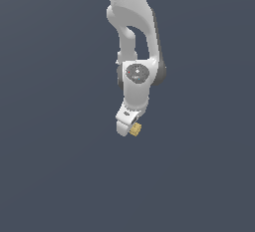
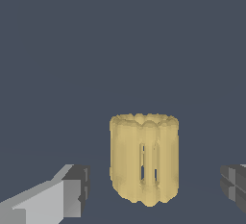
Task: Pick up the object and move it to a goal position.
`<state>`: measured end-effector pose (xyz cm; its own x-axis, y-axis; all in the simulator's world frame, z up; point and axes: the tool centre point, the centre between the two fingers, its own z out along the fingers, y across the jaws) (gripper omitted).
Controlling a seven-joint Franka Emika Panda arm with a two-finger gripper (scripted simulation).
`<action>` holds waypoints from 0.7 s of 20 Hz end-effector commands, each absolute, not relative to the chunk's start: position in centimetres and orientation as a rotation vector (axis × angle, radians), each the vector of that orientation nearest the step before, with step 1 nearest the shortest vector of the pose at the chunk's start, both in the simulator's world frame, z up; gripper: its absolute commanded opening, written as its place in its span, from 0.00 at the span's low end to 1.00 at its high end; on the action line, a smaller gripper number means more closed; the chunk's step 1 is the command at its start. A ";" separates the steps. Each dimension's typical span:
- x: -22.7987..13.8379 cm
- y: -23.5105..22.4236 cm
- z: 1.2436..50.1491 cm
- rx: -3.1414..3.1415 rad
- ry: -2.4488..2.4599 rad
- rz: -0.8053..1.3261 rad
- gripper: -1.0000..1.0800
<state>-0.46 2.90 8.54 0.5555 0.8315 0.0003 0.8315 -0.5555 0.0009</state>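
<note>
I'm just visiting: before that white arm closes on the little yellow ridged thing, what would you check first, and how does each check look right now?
1. Small tan-yellow ridged block lies between the tool fingers: ok.
2. Tool open, visible gaps both sides of the block: ok.
3. Block centred: not ok, it sits nearer one finger.
4. Block standing upright: ok.
5. Fingers low enough on the block: cannot tell.
6. Goal position visible: not ok.

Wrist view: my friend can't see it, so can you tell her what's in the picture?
A small tan-yellow ridged block sits between the robot's two open jaws, with a clear gap on each side, so it is not gripped yet. One light grey fingertip and one dark fingertip poke in from the edges, over a plain dark blue-grey floor.
</note>
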 end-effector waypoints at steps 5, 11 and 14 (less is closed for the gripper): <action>-0.6 3.0 5.6 2.768 1.486 0.000 0.96; -0.5 2.9 4.0 2.767 1.487 0.000 0.96; -0.5 2.9 4.0 2.767 1.487 0.000 0.00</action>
<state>-0.51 2.89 4.09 0.5522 0.8337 -0.0002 0.8337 -0.5522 0.0000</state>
